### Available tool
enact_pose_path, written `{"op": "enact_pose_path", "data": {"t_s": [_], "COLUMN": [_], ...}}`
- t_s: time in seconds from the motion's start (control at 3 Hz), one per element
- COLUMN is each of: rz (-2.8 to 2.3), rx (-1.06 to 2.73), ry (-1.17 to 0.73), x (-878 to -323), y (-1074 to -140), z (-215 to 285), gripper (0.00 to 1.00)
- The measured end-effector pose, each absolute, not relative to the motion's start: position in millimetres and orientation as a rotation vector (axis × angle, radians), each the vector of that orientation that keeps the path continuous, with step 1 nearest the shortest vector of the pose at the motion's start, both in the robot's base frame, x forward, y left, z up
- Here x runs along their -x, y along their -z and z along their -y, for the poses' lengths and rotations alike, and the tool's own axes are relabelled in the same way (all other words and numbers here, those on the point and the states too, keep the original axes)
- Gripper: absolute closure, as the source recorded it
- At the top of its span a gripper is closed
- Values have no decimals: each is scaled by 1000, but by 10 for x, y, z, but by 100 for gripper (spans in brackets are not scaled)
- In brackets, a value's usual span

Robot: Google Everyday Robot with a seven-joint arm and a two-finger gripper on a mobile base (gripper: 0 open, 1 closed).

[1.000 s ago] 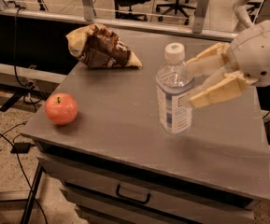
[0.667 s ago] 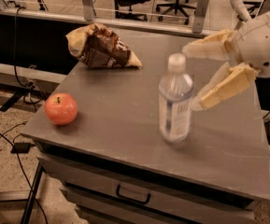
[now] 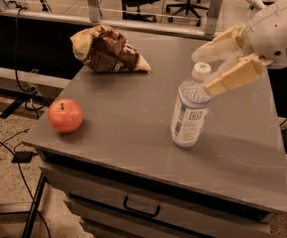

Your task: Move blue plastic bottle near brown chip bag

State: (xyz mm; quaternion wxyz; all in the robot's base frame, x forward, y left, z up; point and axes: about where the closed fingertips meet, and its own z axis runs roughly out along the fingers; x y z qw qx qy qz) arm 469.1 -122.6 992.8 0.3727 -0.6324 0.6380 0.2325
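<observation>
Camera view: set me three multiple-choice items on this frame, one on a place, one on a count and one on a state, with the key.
1. Where on the grey table is the red apple?
A. near the front left corner
B. at the back right corner
C. in the middle

2. How many loose things are on the table top?
A. one
B. three
C. five

3. How does the clear plastic bottle with the blue-and-white label stand?
A. lying flat
B. upside down
C. tilted on its base

Key:
1 A: the apple sits by the front left edge.
2 B: the apple, the bottle and the wrinkly brown chip bag.
3 C: its white cap leans toward the gripper, which hangs at the upper right with its open fingers on either side of the cap.
</observation>
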Motion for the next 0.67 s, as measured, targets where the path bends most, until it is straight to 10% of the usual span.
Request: {"op": "enact_pose_path", "data": {"t_s": [0.67], "rz": [-1686], "rx": [1713], "ry": [-695], "x": [-4699], "y": [-9851], "z": [1189], "gripper": [0]}}
